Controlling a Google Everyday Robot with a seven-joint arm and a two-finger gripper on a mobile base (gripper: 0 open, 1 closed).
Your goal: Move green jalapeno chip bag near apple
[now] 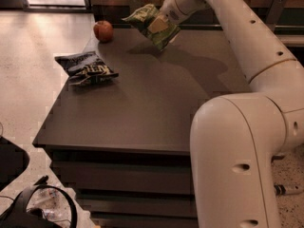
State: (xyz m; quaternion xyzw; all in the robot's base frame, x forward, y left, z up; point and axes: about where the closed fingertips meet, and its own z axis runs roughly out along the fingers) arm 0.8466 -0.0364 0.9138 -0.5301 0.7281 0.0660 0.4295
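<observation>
Camera view is showing my hand (165,22) grasping the green jalapeno chip bag (142,18) above the worktop (156,99). I am holding it raised, near the apple (103,31), probably for clearance.

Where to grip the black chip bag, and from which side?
Probably top-down, pinching a raised crinkle of the black chip bag: it lies flat on the table by the left edge, so side approaches find nothing to close on. The gripper is shut on the green jalapeno chip bag above the far side, right of the apple.
</observation>
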